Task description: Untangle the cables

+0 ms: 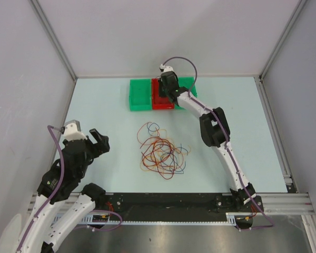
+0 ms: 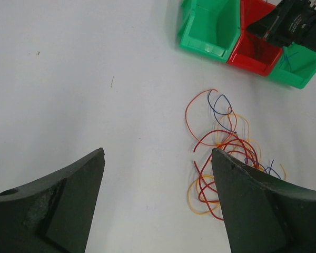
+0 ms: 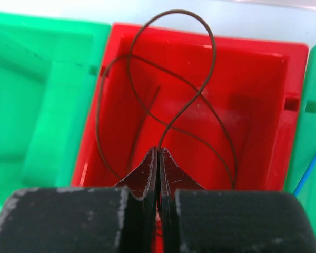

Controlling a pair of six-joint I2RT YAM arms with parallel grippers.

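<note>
The right hand pinches a brown cable looped over the red bin, while the left hand, spread wide, hangs beside the tangle.

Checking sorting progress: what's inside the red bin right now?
A brown cable loops over the red bin, pinched in the shut right pincer. A thin, dark strand also shows on the visible floor; the pincer covers the near part.
</note>
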